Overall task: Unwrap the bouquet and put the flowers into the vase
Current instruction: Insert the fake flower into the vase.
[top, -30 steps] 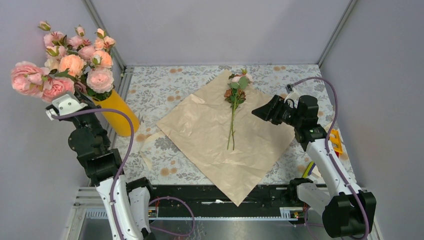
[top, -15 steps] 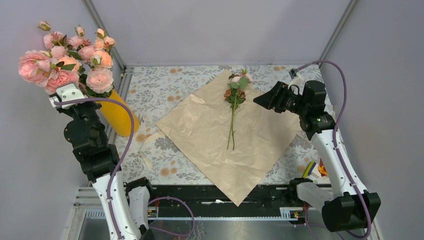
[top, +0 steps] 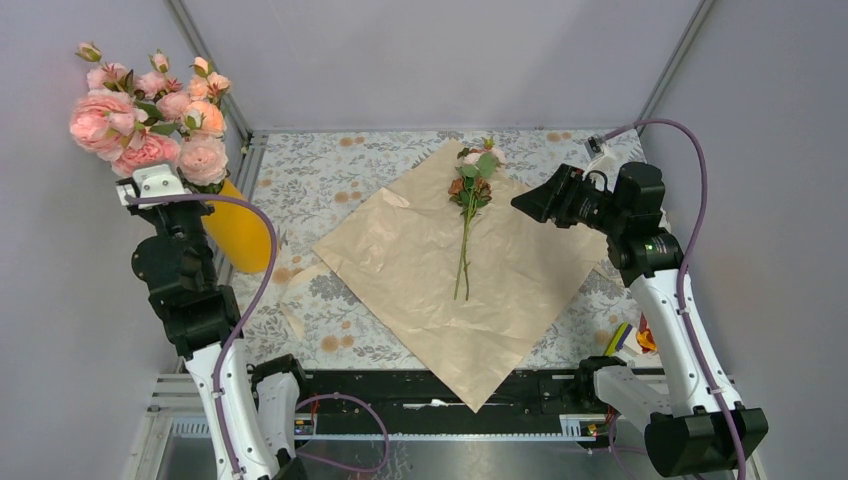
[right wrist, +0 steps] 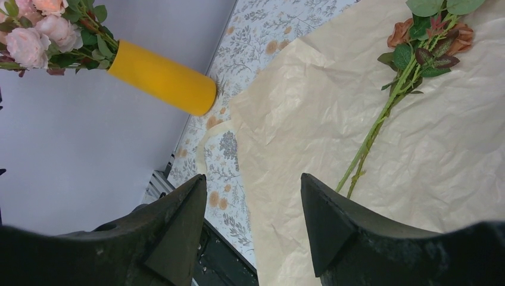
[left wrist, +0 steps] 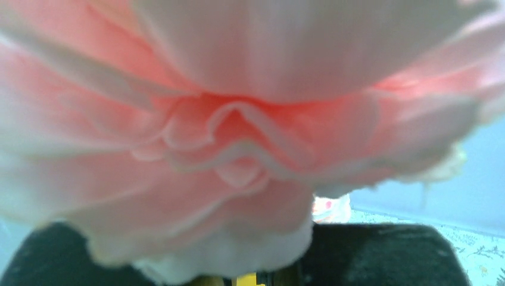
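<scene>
Right gripper [right wrist: 251, 179]: jaws wide, empty, poised over the flattened wrapping paper [top: 430, 290] just right of the flowers [top: 468, 215], which lie loose on it, blooms far, stems near. Left gripper [top: 150, 178]: jaws narrow, seemingly pinching a stem of the big roses [top: 105, 120] beside the vase [top: 240, 235], far left. Handling note: straddle the thin stems crosswise at mid-length, avoid catching paper, and carry the stem-ends first toward the vase mouth.
</scene>
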{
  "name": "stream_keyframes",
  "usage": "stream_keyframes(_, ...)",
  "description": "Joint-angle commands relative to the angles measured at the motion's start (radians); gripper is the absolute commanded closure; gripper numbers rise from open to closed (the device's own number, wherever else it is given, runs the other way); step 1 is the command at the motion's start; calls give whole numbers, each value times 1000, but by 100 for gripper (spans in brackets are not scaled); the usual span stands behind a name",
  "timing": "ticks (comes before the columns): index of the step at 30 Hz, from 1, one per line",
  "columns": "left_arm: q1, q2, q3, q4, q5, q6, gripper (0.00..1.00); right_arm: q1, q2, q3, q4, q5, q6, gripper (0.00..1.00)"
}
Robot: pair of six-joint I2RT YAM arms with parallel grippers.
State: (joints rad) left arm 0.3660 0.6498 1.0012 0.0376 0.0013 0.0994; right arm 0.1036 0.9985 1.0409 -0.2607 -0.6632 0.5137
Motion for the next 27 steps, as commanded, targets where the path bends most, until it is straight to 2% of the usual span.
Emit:
stream_keyframes(1,-4,8,-35,49,48,68,100,-4,-13,19,-1,0,-16,34)
stream_keyframes(13,-9,36,-118,50,70,136,100,-5,-10,-1,46,-27,16,34)
stream_keyframes(27,-8,107,-196,89,-43,138,100,-4,-23,-8,45,-43,5,34)
